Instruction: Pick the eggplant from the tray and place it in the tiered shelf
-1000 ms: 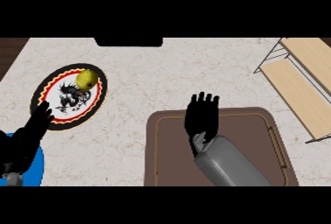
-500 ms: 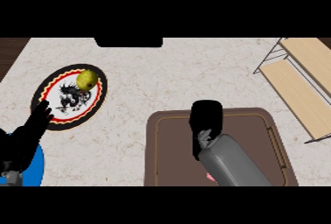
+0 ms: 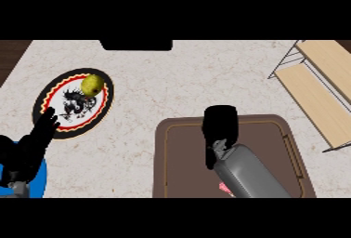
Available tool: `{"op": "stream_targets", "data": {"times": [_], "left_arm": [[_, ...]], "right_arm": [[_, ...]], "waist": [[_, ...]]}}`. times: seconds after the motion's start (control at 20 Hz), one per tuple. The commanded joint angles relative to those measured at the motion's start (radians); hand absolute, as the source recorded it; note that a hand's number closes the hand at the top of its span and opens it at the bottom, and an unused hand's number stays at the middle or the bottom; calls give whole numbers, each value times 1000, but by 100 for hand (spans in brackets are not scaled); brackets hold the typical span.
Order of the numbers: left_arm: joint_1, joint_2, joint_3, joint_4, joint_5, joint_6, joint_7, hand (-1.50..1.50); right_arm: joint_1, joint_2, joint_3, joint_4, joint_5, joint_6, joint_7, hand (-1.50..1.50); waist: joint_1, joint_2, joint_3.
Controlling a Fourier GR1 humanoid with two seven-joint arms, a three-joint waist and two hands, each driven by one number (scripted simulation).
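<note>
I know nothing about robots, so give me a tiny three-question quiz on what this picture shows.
1. True or false: the right hand is over the brown tray.
2. What lies on the round plate? A) a yellow-green fruit B) a spoon C) a cup
3. Fill in: the tiered shelf stands at the counter's ____ side in the head view.

Key: 1. True; its fingers curl downward above the tray. 2. A, the yellow-green fruit sits near the plate's upper edge. 3. Right. The left hand rests open at the plate's lower left edge.
</note>
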Motion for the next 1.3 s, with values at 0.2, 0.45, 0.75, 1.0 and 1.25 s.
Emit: {"op": "stream_targets", "data": {"times": [0.2,0.45,0.75,1.0,1.25], "left_arm": [[3,25,37,-5,27,-38,6,0],[-21,21,28,8,26,-51,8,0],[-5,-6,19,-24,18,-32,20,0],[-7,-20,-1,-15,-17,-15,22,0],[72,-16,8,-25,-13,-43,-27,0]], "right_arm": [[-56,-5,-314,12,33,-225,197,150],[-148,35,-491,27,79,-381,351,150],[-295,36,-506,-39,127,-386,472,150],[-343,36,-542,-192,88,-407,512,150],[-434,36,-560,-322,160,-384,572,150]], "waist": [[-6,15,6],[3,19,5],[13,11,4],[3,8,4],[7,3,3]]}}
